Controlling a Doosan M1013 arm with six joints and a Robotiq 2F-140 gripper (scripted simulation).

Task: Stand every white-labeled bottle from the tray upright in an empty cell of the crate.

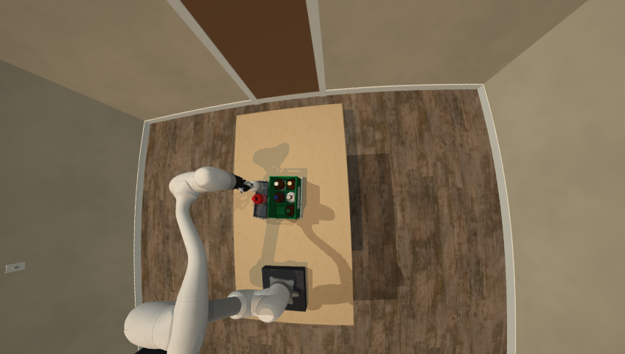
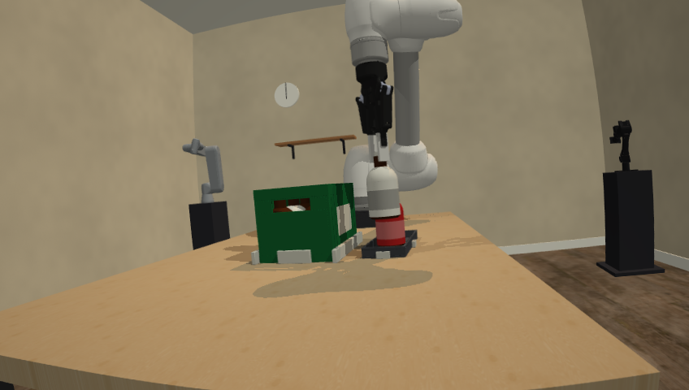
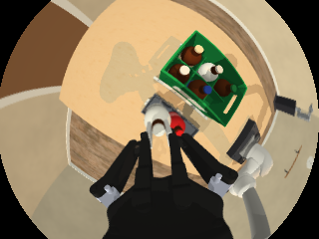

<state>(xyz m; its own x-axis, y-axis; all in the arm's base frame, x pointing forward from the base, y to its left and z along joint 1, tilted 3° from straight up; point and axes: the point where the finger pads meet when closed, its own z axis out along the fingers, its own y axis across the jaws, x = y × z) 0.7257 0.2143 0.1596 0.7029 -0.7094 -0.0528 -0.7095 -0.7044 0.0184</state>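
My gripper point(image 2: 377, 147) is shut on the neck of a white-labeled bottle point(image 2: 383, 192) and holds it upright, lifted above the dark tray point(image 2: 389, 247). The bottle also shows in the overhead view point(image 1: 256, 186) and in the wrist view point(image 3: 158, 121). A red-labeled bottle point(image 2: 390, 231) stands upright on the tray just behind it; it also shows in the overhead view point(image 1: 259, 199). The green crate point(image 2: 304, 222) point(image 1: 284, 190) stands left of the tray and holds several bottles. One crate cell near the back right looks empty.
The crate point(image 1: 286, 192) and the tray point(image 1: 262, 204) sit side by side on the wooden table, with grey blocks point(image 2: 293, 256) around the crate's foot. My arm's black base point(image 1: 284, 287) stands at the table's far end.
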